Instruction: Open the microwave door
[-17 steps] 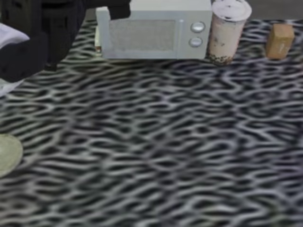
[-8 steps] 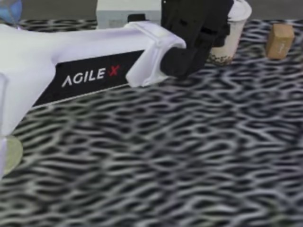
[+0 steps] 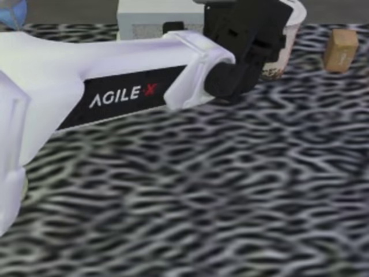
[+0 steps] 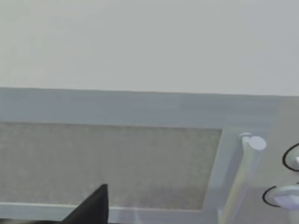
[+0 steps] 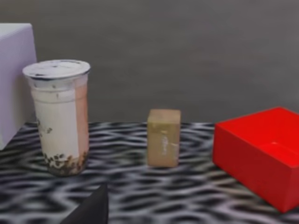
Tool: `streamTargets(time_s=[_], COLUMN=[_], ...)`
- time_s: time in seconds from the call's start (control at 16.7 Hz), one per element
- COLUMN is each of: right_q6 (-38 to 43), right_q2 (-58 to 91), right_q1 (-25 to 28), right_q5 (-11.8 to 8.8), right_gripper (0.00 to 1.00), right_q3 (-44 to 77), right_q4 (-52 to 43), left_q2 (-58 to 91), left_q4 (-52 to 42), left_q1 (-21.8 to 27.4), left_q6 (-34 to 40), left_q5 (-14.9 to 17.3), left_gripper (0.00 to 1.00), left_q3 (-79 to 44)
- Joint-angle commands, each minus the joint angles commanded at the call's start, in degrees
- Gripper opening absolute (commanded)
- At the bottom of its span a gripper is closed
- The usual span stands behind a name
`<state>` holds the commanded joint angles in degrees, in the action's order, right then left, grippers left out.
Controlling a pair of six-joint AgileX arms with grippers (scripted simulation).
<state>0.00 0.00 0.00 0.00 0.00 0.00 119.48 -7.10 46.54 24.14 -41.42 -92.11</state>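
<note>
Where left end effector (image 3: 248, 40) hovers, microwave door (image 4: 110, 163) directly ahead.

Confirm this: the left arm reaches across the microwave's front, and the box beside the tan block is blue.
Not quite. The box beside the tan block is red, as the right wrist view shows. The left arm does reach across the microwave.

Even, soft light in all views, no glare, faint shadows, slight blur throughout
</note>
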Motion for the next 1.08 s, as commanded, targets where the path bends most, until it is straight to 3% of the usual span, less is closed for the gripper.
streamTargets(time_s=[0.54,0.78,1.08], right_q6=[0.00,0.00,0.00], right_q2=[0.00,0.00,0.00], right_q1=[0.00,0.00,0.00], right_q5=[0.00,0.00,0.00], right_gripper=[1.00,1.00,1.00], right_q3=[0.00,0.00,0.00], right_q4=[0.00,0.00,0.00], left_q2=[12.99,13.39,13.39], left_q4=[2.52,2.60,2.60], left_q1=[-5.45,-5.65,-5.65], left_q6=[-3.99,-4.12,-4.12], left_q5=[4.84,5.02,5.02], left_gripper=[1.00,1.00,0.62], left_q3=[-13.10,-13.50,-13.50])
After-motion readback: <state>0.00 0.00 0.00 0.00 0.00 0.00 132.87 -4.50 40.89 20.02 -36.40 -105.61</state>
